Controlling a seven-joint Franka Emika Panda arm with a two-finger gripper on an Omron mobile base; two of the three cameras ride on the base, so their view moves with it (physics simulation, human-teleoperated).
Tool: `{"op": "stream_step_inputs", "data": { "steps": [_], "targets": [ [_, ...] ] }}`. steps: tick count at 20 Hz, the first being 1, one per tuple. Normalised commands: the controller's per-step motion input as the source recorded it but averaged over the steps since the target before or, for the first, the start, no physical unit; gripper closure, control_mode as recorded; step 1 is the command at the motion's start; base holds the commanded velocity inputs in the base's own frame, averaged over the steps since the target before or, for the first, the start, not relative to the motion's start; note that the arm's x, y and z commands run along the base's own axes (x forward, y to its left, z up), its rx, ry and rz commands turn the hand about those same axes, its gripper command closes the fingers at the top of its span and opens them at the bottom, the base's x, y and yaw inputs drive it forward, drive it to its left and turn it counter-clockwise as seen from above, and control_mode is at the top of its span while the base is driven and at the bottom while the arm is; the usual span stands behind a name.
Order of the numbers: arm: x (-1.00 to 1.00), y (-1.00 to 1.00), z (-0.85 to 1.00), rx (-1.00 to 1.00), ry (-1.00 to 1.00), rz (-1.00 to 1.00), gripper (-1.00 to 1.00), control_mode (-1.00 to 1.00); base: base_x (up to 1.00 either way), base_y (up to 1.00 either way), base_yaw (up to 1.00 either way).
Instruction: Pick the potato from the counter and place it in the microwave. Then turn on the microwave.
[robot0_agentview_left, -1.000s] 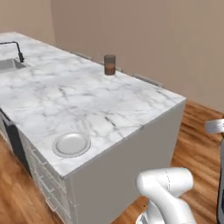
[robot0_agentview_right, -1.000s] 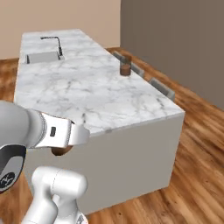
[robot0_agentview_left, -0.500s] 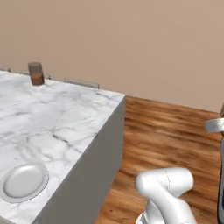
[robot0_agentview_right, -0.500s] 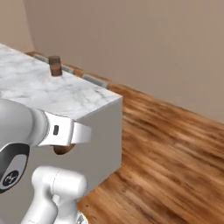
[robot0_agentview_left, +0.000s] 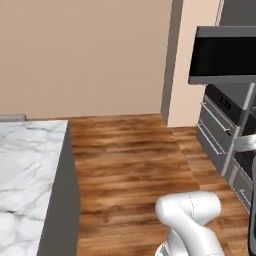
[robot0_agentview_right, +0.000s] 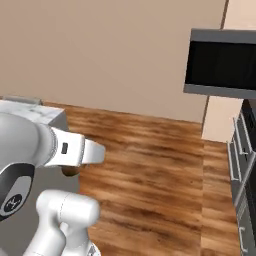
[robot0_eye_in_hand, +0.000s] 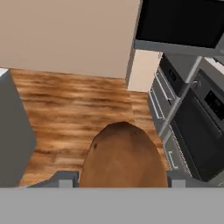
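One potato (robot0_eye_in_hand: 124, 156) in gripper (robot0_eye_in_hand: 118, 177); one microwave (robot0_agentview_left: 223, 54), apparently open.

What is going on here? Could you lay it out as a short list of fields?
held item: potato, a brown lump between the jaws, seen close up in the hand view
gripper: gripper closed on the potato
counter: white marble counter at the left, behind the carried potato
microwave: microwave up at the right, its black door swung open
floor: wooden floor between counter and wall units
stage: potato picked up, not yet in the microwave
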Motion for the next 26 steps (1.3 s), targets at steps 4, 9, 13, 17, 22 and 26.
{"op": "stream_step_inputs", "data": {
  "steps": [4,9,13,17,22,26],
  "targets": [
    [0.00,0.00,0.00,0.00,0.00,0.00,1.00,1.00,0.01,0.00,-0.73],
    [0.00,0.00,0.00,0.00,0.00,0.00,1.00,1.00,0.13,0.00,-0.68],
    [0.00,0.00,0.00,0.00,0.00,0.00,1.00,1.00,0.22,0.01,-0.63],
    [0.00,0.00,0.00,0.00,0.00,0.00,1.00,1.00,0.21,0.24,-0.52],
    [0.00,0.00,0.00,0.00,0.00,0.00,1.00,1.00,0.19,0.37,-0.47],
    [0.00,0.00,0.00,0.00,0.00,0.00,1.00,1.00,0.46,0.54,-0.31]
  ]
}}
